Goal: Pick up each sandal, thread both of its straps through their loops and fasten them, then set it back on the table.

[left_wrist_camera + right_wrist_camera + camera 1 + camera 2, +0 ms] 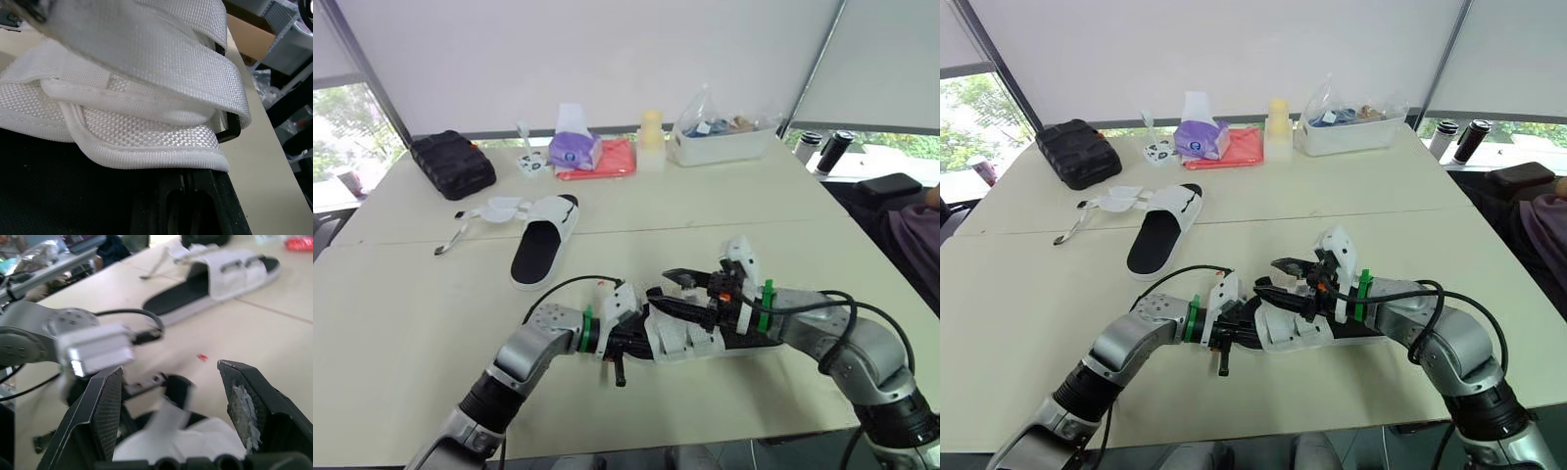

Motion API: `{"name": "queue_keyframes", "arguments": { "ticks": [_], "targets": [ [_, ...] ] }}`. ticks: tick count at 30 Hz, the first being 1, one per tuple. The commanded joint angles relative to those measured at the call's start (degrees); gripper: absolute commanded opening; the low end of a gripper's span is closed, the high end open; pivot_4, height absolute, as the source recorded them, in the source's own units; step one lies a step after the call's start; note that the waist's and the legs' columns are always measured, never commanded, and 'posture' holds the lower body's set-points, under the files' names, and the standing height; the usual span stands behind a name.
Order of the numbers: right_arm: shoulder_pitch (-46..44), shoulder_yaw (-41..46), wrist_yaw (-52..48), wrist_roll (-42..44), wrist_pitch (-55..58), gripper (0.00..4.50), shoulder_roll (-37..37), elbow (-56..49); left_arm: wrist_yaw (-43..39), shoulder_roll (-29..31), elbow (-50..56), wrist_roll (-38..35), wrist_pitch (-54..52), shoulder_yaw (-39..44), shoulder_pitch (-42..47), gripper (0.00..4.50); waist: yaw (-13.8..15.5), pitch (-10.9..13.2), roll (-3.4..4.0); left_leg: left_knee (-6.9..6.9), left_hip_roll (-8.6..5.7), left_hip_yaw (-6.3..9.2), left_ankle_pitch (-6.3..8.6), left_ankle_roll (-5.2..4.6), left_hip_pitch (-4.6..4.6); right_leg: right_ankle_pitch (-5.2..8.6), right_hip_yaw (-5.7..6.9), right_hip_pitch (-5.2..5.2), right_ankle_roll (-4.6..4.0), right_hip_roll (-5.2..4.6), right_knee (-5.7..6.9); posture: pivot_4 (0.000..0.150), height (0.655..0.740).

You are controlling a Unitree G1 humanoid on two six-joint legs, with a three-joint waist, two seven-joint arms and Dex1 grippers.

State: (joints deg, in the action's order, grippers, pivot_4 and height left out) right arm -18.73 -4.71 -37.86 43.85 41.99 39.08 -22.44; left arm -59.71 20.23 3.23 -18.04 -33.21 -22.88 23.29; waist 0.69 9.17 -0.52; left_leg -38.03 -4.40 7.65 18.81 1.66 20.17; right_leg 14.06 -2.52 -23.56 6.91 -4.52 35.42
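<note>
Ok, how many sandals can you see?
2. One white-strapped sandal with a black footbed lies far left on the cream table, straps undone; the other sandal is near the front edge, between the left gripper and right gripper.

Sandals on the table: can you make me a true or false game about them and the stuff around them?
1. Two sandals lie on the table: a near sandal and a far sandal. True.
2. The far sandal's straps are fastened. False: they lie spread open beside it.
3. The right gripper is open, over the near sandal. True.
4. The tissue box is black. False: it is purple.
</note>
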Motion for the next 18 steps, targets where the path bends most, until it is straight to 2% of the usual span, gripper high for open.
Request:
{"name": "queue_keyframes", "arguments": {
  "ticks": [1, 7, 10, 15, 18],
  "targets": [
    [-2.9, 0.4, -2.1, 0.1, 2.4, 3.32, -0.1, 1.6, 0.6, 0.3, -1.0, 1.1, -0.8, -1.5, -1.0, 0.0, 0.1, 0.0, 0.01, -0.02, 0.0, 0.0, 0.0, 0.01, 0.05, -0.01, 0.0, -0.05, 0.0, 0.0, 0.01, 0.15, 0.74],
    [-3.9, 0.6, -4.6, 2.5, 7.7, 3.32, -1.2, 3.0, 1.0, 0.1, -0.9, 1.1, -0.9, -1.3, -1.2, 0.0, 0.1, 0.0, 0.01, -0.03, -0.02, 0.04, 0.0, 0.01, 0.16, -0.01, 0.04, -0.11, -0.01, -0.04, 0.0, 0.15, 0.74],
    [-4.6, 1.1, -5.1, 3.4, 10.2, 2.57, -2.1, 3.7, 1.2, 0.1, -0.8, 1.1, -1.0, -1.1, -1.4, 0.0, 0.0, 0.0, 0.01, -0.03, -0.02, 0.04, 0.0, 0.01, 0.15, -0.01, 0.04, -0.11, -0.01, -0.04, 0.01, 0.15, 0.74],
    [-5.8, 2.6, -4.5, 3.7, 11.5, 0.03, -3.6, 4.8, 1.2, 0.1, -0.9, 1.1, -1.0, -1.1, -1.3, 0.0, 0.1, 0.0, 0.01, -0.03, -0.03, 0.04, 0.0, 0.01, 0.16, -0.01, 0.04, -0.11, -0.01, -0.04, 0.0, 0.15, 0.74],
    [-5.3, 4.8, -4.3, 4.1, 10.7, 0.03, -4.4, 4.3, 1.2, 0.1, -0.9, 1.1, -1.0, -1.1, -1.3, 0.0, 0.0, 0.0, 0.01, -0.03, -0.03, 0.04, 0.0, 0.01, 0.17, -0.01, 0.05, -0.12, -0.01, -0.04, 0.0, 0.15, 0.74]
  ]
}}
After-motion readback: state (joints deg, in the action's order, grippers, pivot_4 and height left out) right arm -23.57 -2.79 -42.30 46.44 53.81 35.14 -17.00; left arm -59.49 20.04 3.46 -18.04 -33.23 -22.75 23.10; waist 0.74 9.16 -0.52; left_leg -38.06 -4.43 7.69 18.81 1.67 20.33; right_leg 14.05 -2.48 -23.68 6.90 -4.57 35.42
